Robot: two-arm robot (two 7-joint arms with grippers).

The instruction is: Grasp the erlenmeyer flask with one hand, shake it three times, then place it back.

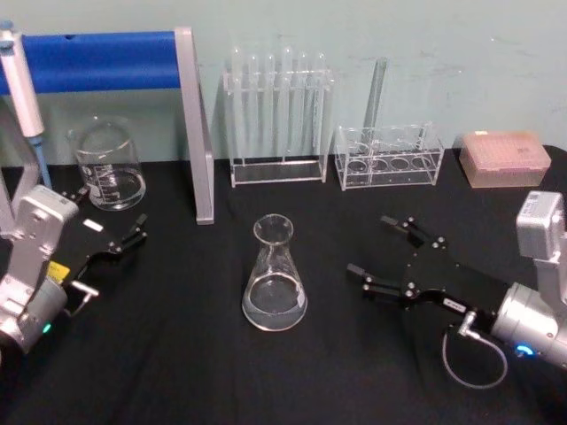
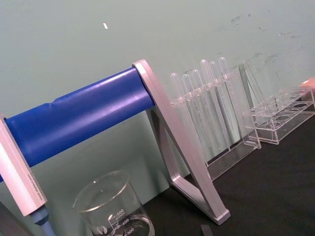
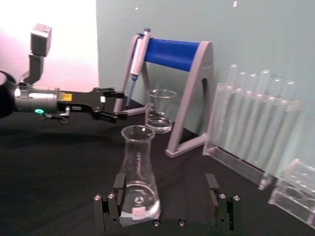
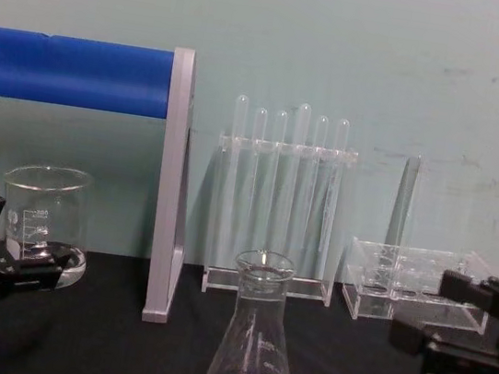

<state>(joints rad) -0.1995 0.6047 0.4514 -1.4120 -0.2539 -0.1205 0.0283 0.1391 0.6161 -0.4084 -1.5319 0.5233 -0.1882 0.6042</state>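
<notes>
Spillage is the chief hazard: the erlenmeyer flask (image 1: 275,279) stands upright and unstoppered at the centre of the black worktop (image 1: 177,372), so a hard shake could throw its contents out of the neck. Slipping is the second. Smooth, tapering glass gives little to bite on, and a hold on the cone could let the flask slide down or twist.

The right pincer (image 1: 368,245) lies at about 3 o'clock from the flask, near but apart. It is released, with its jaws spread wide and facing the flask. From its wrist camera the flask sits off-centre in the gap, closer to one side. By my judgement, a straight advance may knock the base and tip it before the jaws close. A wide swing could also strike the test-tube rack (image 1: 276,115) at 12 o'clock or the pipette stand (image 1: 193,124) at 11 o'clock. The left pincer (image 1: 135,232) rests at 9 o'clock, well apart, also released and holding nothing.

The flask and the beaker (image 1: 108,168) at 10 o'clock each seem to hold a shallow layer of clear liquid, though glare on the glass makes that uncertain. The tubes in the rack show nothing inside.
</notes>
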